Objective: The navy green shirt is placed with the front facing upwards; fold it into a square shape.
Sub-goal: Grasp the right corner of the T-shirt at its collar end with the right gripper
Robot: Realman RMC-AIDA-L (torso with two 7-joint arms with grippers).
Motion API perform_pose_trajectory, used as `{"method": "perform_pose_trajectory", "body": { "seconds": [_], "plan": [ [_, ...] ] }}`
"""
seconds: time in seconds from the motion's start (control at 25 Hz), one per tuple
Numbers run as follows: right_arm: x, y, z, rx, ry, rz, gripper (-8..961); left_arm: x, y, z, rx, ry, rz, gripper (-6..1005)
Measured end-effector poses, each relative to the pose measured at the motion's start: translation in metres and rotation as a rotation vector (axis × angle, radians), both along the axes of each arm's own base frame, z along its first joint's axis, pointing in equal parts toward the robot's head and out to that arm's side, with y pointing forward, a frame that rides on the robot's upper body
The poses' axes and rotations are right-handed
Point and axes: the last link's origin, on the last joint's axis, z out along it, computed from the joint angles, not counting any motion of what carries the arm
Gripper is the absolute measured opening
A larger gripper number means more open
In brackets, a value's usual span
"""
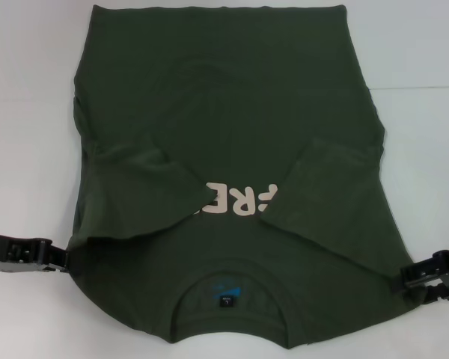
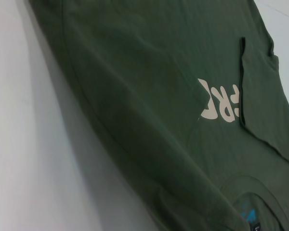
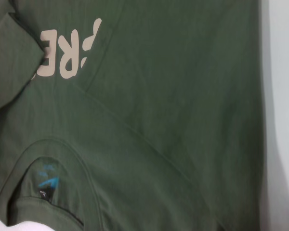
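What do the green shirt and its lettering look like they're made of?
The navy green shirt looks like soft matte knit, probably cotton jersey: it creases and folds limply, without sheen. The cream lettering looks like a flat print, smooth and opaque; whether ink or vinyl is unclear.

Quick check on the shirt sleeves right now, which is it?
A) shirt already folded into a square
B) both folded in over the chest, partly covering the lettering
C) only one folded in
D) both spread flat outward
B: in the head view both sleeves of the navy green shirt lie folded inward over the chest, each hiding an end of the cream lettering.
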Motion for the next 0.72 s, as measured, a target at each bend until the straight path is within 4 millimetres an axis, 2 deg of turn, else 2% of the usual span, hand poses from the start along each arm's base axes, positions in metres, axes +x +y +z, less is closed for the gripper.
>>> {"method": "perform_pose_trajectory", "body": {
  "seconds": [0.72],
  "plan": [
    [-0.0022,-0.001,-0.0064,0.018,0.056,-0.011,769,0.0003,0.0005,-0.0006,0.002,0.001,-0.001,52]
  ]
}}
